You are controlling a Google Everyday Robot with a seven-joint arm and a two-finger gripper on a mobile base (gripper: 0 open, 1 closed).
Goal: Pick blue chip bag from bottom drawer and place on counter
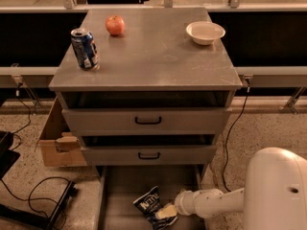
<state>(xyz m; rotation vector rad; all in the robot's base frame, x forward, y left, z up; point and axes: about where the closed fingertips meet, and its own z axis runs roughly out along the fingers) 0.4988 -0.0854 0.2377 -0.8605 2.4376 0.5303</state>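
The blue chip bag [149, 202] lies crinkled on the floor of the pulled-out bottom drawer [122, 188], near its front. My gripper [165, 211] reaches in from the right on a white arm and sits right at the bag's lower right end, touching or overlapping it. The counter [153, 56] is the flat grey top of the cabinet, well above the gripper.
On the counter stand a blue soda can [85, 49] at the left, a red apple [115, 25] at the back and a white bowl [205, 32] at the back right. Two upper drawers with black handles [148, 120] are shut. A cardboard box [57, 143] and cables lie on the floor at the left.
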